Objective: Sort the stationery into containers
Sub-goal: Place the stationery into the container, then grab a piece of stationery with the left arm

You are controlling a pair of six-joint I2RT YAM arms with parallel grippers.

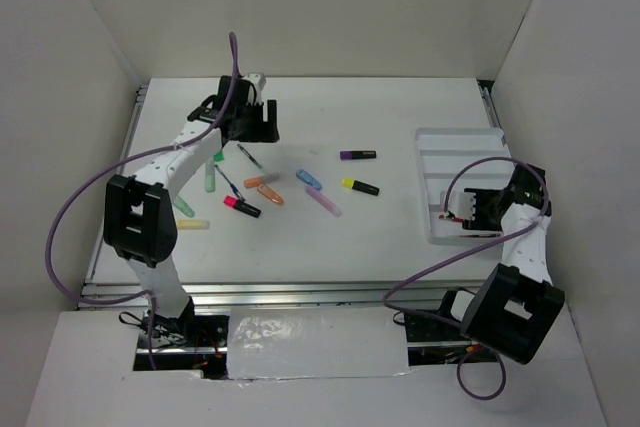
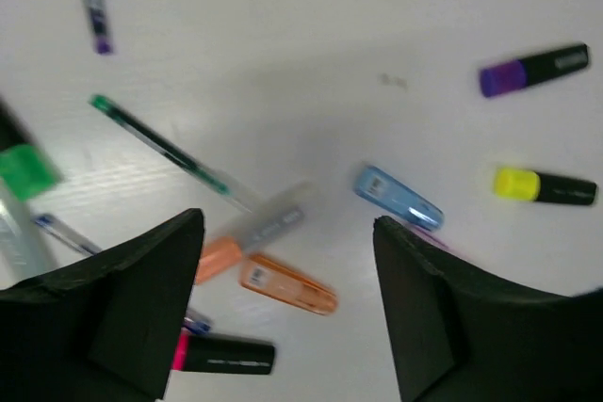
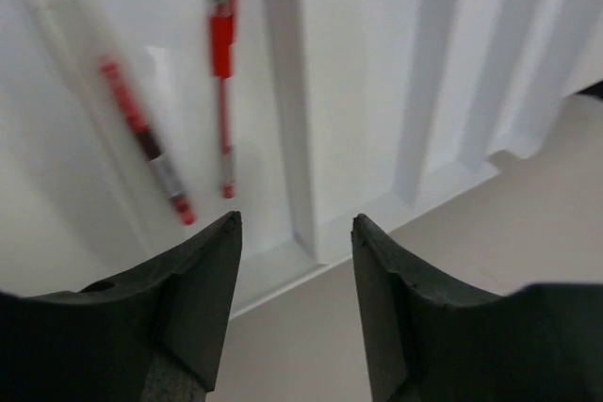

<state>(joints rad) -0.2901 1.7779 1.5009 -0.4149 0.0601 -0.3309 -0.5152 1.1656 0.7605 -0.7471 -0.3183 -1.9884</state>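
The left tool [image 2: 287, 223] is held wide open over the table [image 2: 283, 44], where an orange marker [image 2: 287, 286] and a blue marker [image 2: 398, 199] are laid. The right tool [image 3: 297, 223] is seen open and empty above the white tray [image 3: 283, 91]. Two red pens [image 3: 222, 54] are laid side by side in it.

A white tray [image 3: 377, 63] and a red pen [image 3: 222, 54] are noted. A purple-capped black highlighter [image 2: 532, 70], a yellow-capped black highlighter [image 2: 545, 185], an orange marker [image 2: 287, 286] and a pale blue marker [image 2: 398, 199] are recorded.
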